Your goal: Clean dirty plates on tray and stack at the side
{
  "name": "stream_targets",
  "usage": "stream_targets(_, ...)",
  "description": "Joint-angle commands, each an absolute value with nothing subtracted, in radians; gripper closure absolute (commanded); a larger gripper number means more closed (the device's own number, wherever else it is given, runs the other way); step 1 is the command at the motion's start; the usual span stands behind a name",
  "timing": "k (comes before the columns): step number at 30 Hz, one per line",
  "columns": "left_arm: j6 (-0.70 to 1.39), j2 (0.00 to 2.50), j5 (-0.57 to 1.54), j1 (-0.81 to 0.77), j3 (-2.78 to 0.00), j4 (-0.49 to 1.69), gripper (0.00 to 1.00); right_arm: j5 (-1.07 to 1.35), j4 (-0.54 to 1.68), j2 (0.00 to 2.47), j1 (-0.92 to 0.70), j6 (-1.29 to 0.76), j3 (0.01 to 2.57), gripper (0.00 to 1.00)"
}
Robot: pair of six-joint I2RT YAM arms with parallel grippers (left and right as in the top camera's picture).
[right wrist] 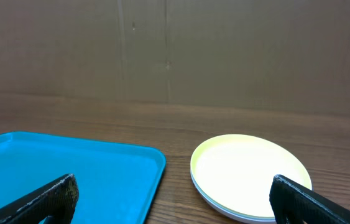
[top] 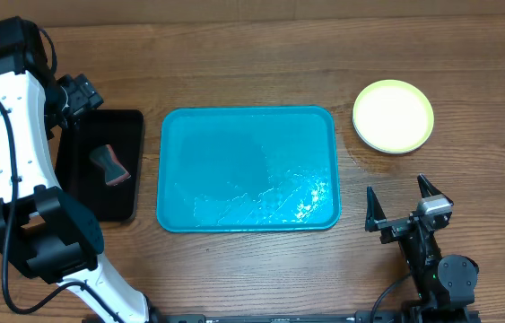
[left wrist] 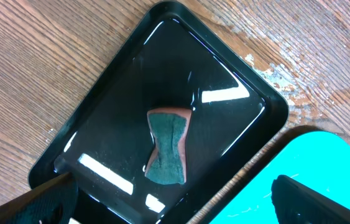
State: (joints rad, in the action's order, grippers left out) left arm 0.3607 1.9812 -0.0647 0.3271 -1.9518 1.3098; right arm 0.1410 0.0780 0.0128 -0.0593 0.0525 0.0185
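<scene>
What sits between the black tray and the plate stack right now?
The blue tray, nothing on it, lies between the black tray and the plates; the overhead view shows it.

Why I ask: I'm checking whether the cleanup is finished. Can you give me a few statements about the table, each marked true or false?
1. The turquoise tray holds no plates. True.
2. The plates are stacked to the left of the turquoise tray. False: the stack stands on the table to its right, yellow-green plate on top.
3. A sponge lies in the black tray. True.
4. The left tool grips the sponge. False: it hangs open above the black tray, and the sponge lies free.
5. The right tool is shut on a plate. False: it is open and empty, apart from the stack.
</scene>
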Motion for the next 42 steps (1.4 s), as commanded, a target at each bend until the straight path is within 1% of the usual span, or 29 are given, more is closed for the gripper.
stream_targets(1,0.302,1.975,-0.111,0.327,-1.964,1.312,0.0,0.135,0.072,0.003,-0.055,0.045,0.008,0.0)
stream_targets(7,0.274,1.951,-0.103,0.327,-1.964,1.441,0.0,0.135,0.072,0.003,-0.055,0.045,0.008,0.0)
stream_targets(11,0.271,1.892,-0.004,0.313,-1.958,1.469,0.0,0.135,0.072,0.003,-0.055,0.045,0.008,0.0)
stream_targets(13,0.227,1.819,-0.008,0.284,-1.921,1.456,0.0,0.135,0.072,0.003,-0.055,0.045,0.008,0.0)
stream_targets(19,0.153,1.584,-0.006,0.214,-1.681,1.259,0.0,0.135,0.072,0.003,-0.055,0.045,0.008,0.0)
stream_targets(20,0.153,1.501,0.001,0.187,-1.572,1.18,0.0,0.135,0.072,0.003,-0.055,0.045,0.008,0.0)
stream_targets(23,0.126,1.347,0.035,0.134,-1.362,1.008,0.0,0.135,0.072,0.003,-0.055,0.045,0.008,0.0)
stream_targets(28,-0.048,1.087,0.105,0.049,-1.025,0.758,0.0,0.135,0.072,0.003,-0.055,0.045,0.008,0.0)
stream_targets(29,-0.075,0.986,0.105,0.028,-0.912,0.693,0.0,0.135,0.072,0.003,-0.055,0.045,0.008,0.0)
stream_targets(32,-0.075,0.81,0.105,0.021,-0.755,0.629,0.0,0.135,0.072,0.003,-0.055,0.045,0.008,0.0)
stream_targets(36,-0.076,0.635,0.094,0.021,-0.638,0.623,0.0,0.135,0.072,0.003,-0.055,0.045,0.008,0.0)
stream_targets(40,-0.076,0.55,0.094,0.021,-0.546,0.595,0.0,0.135,0.072,0.003,-0.055,0.045,0.008,0.0)
stream_targets(42,-0.075,0.522,0.102,0.021,-0.469,0.503,0.0,0.135,0.072,0.003,-0.055,0.045,0.008,0.0)
